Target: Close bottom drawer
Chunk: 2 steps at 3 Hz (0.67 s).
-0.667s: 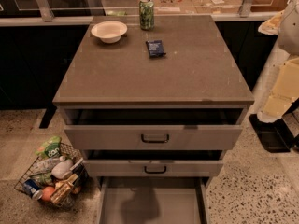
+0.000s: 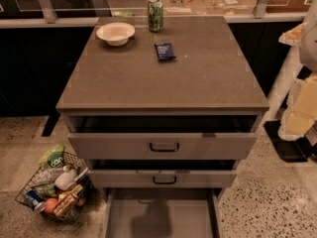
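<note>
Nothing had shifted in the last instant: the bottom drawer (image 2: 161,217) stood as far out as before, so the closing had not begun. It jutted from under the middle drawer (image 2: 163,178) at the foot of the bench (image 2: 198,78), plain grey inside, its front past the lower edge. The gripper was partly in sight, with the pale arm (image 2: 303,108) at right, and its jaws were open.
</note>
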Motion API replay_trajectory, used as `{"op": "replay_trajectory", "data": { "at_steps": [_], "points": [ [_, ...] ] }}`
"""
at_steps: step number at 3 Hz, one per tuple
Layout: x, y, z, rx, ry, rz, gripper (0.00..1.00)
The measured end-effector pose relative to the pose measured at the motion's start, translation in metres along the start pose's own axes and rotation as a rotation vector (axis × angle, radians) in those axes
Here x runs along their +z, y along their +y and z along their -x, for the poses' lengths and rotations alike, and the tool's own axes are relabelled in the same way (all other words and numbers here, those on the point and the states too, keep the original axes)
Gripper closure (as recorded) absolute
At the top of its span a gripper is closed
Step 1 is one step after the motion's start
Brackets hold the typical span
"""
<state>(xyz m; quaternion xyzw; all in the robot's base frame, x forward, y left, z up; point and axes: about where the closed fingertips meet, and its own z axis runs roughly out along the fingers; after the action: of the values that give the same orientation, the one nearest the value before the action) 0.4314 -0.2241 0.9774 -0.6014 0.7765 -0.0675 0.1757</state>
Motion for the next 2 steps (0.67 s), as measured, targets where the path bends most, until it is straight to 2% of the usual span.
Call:
{"op": "replay_trajectory", "data": {
  "at_steps": [1, 2],
  "points": [
    [0.020, 0.022, -0.032, -0.023, 0.041, -0.007, 0.00],
    [0.048, 0.059, -0.067, -0.027, 0.067, 0.001, 0.00]
  ]
}}
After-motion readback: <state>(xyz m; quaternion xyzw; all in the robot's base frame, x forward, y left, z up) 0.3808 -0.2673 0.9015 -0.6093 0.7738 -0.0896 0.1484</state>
